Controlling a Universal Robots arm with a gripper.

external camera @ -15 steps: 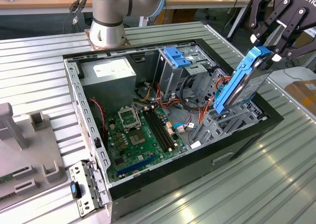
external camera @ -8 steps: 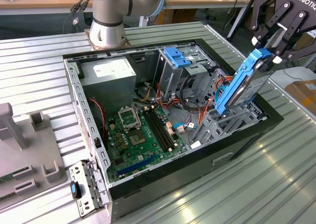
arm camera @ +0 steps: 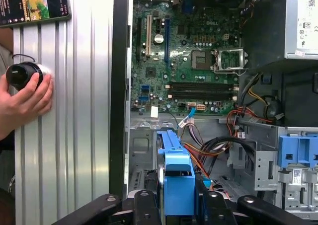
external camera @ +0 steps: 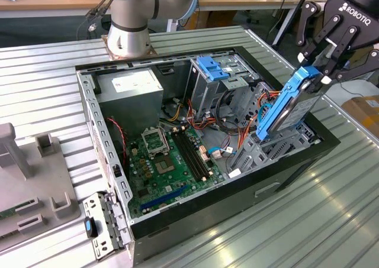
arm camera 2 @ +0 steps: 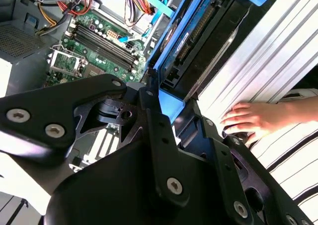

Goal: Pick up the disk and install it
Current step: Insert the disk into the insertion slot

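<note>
Finding one: my gripper (external camera: 315, 73) was clamped on the upper end of the disk (external camera: 289, 107), fingers (arm camera: 210, 205) shut against the two sides of its blue carrier rail. In the first wrist view the rail ran straight out from between them.

Finding two: in the exterior view the disk stood on edge and tilted, its top leaning toward the view's right. Its lower end was down among the grey walls of the drive bay (external camera: 269, 152) at the right-hand corner of the computer case (external camera: 89, 120). I could not tell how far it had entered or whether it touched the bay's guides.

Finding three: a bundle of orange and blue cables (external camera: 251, 111) lay just beside the bay, on the motherboard (external camera: 169, 161) side. The fixed blue bracket (external camera: 210, 67) on the tall cage stood well apart and played no part.

Finding four: a person's hand (arm camera: 25, 98) rested on the ribbed table (external camera: 296, 220) outside the case wall, on a black knob (arm camera: 19, 75), apart from the disk.

Assessment: the pick-up was done and the install was in hand, at the insertion stage, not seated. In my judgement, seating called for the rail to be squared to the bay's guides, the tilt taken out, and a straight push along the bay with the cables kept out of the slot.
</note>
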